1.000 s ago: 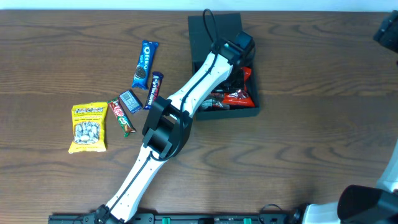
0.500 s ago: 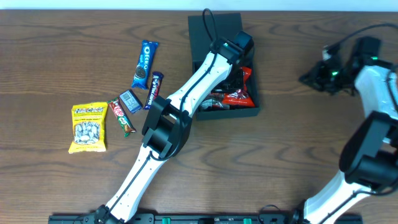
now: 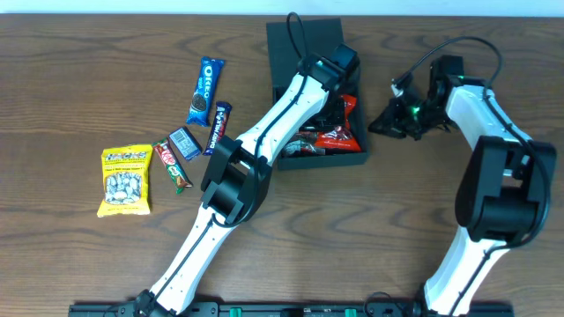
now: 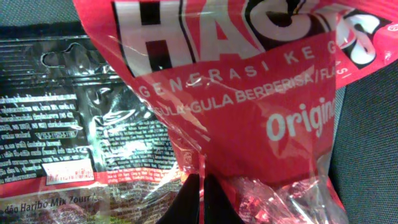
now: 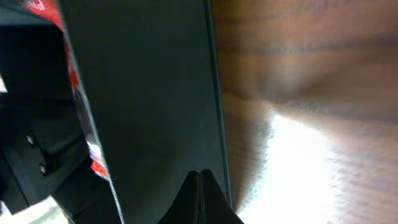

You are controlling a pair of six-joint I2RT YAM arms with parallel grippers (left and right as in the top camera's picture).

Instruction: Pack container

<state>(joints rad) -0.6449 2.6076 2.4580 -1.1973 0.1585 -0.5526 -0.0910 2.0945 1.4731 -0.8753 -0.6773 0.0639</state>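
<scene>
The container [image 3: 356, 160], a dark shallow box, stands at the back middle of the table with its flap lid [image 3: 304, 40] lying open behind it. My left gripper [image 3: 337, 84] reaches down into it. In the left wrist view its fingers [image 4: 200, 180] are shut on a fold of a red Hacks candy bag [image 4: 249, 93], which lies partly over a black Haribo packet [image 4: 74, 124]. My right gripper [image 3: 377, 124] is just outside the container's right wall [image 5: 149, 93]. It is shut [image 5: 200, 177] with nothing in it.
Left of the container lie an Oreo pack [image 3: 206, 91], a dark blue bar [image 3: 217, 128], a small blue packet [image 3: 184, 143], a red bar [image 3: 173, 165] and a yellow seed bag [image 3: 126, 180]. My left arm crosses the table diagonally.
My right arm has swung in from the far right edge to the container's right wall, and its jaws have closed. My left arm has stayed still in the container.
</scene>
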